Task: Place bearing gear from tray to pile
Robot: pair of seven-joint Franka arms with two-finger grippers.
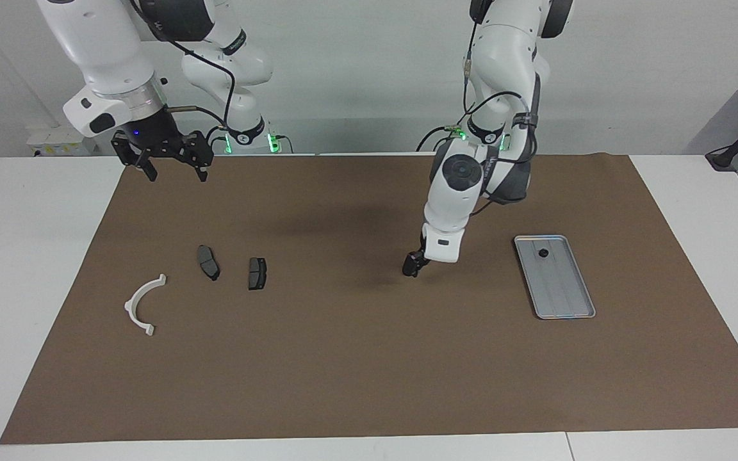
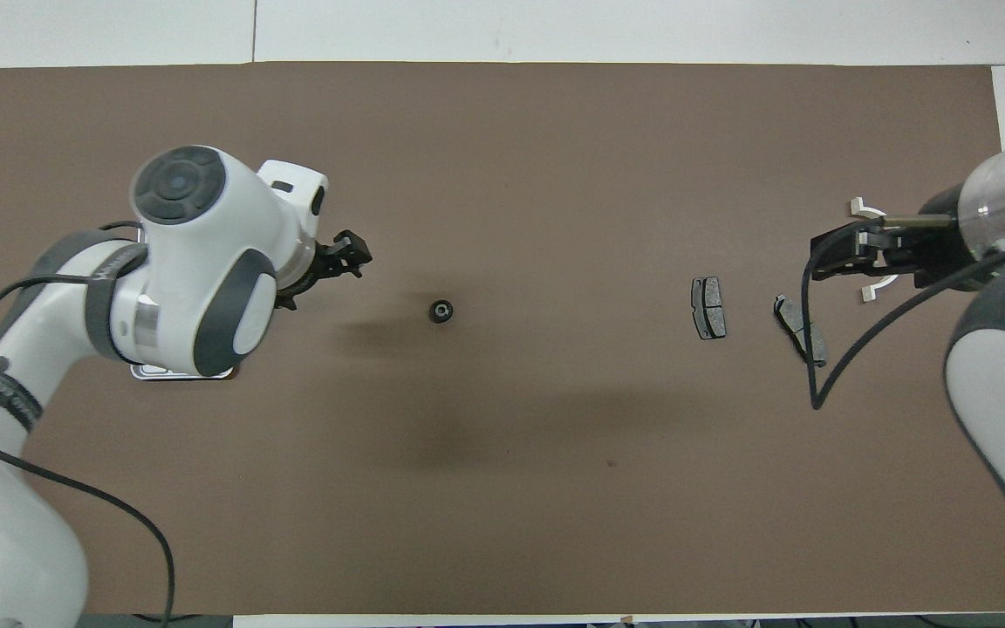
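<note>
Left gripper point(image 1: 414, 266) hangs open over the mat point(image 1: 369, 358), pointing almost straight down.

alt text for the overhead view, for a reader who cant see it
A small black gear lies alone on the brown mat near mid-table, with the open left gripper over the mat just toward the left arm's end. Toward the right arm's end lie two dark brake pads and a white bracket, the open right gripper over the bracket.
</note>
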